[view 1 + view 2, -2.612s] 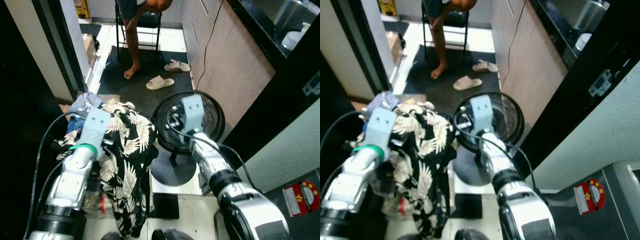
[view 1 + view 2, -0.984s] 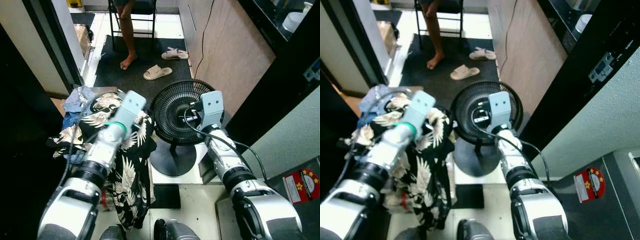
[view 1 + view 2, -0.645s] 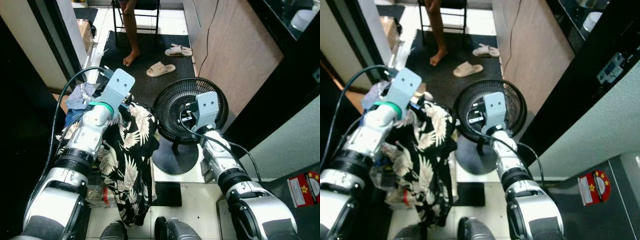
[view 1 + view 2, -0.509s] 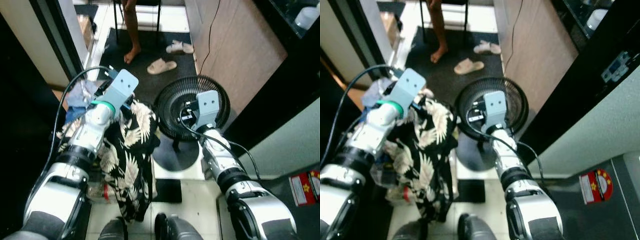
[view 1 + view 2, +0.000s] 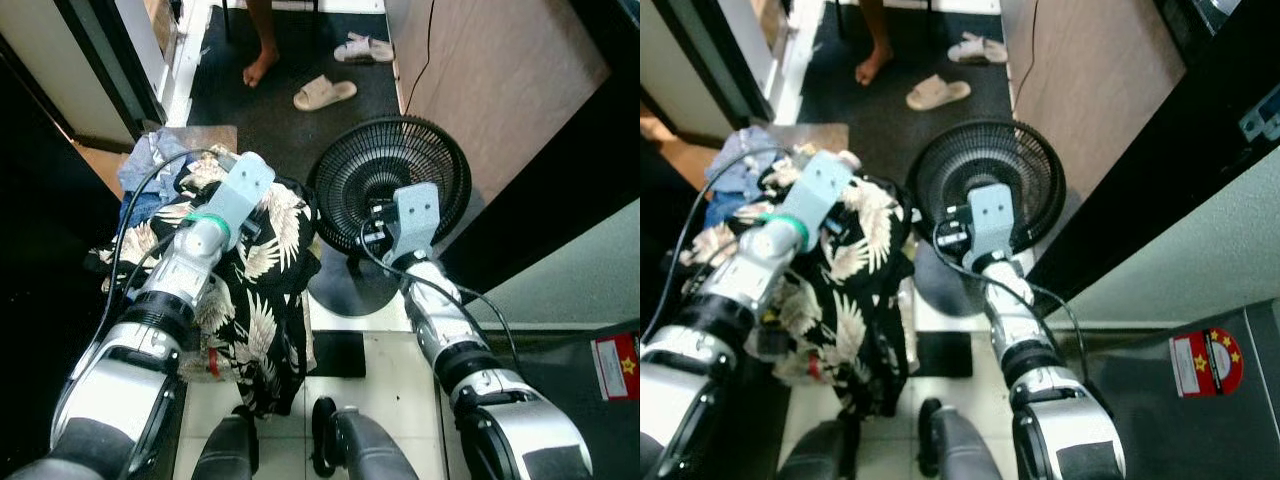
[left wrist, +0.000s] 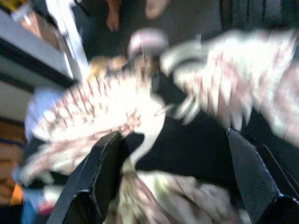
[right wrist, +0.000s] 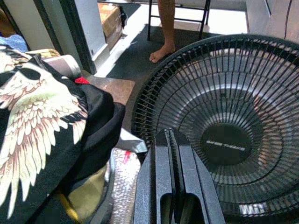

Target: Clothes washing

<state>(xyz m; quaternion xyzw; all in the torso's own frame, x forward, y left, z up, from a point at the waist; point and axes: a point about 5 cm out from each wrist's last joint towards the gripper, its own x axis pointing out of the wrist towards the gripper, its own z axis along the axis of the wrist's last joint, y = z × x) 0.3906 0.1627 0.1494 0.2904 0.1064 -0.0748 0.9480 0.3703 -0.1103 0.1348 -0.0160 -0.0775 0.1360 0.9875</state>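
One black shirt [image 5: 262, 290] with pale feather print

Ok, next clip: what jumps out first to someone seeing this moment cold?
A black shirt printed with pale wings, heaped on a laundry pile to the robot's left, with the open left claw poised over it. Beside it stands a black floor fan, the shut right claw pointing at its grille. Beyond, a person's bare foot and slippers rest on a dark mat.
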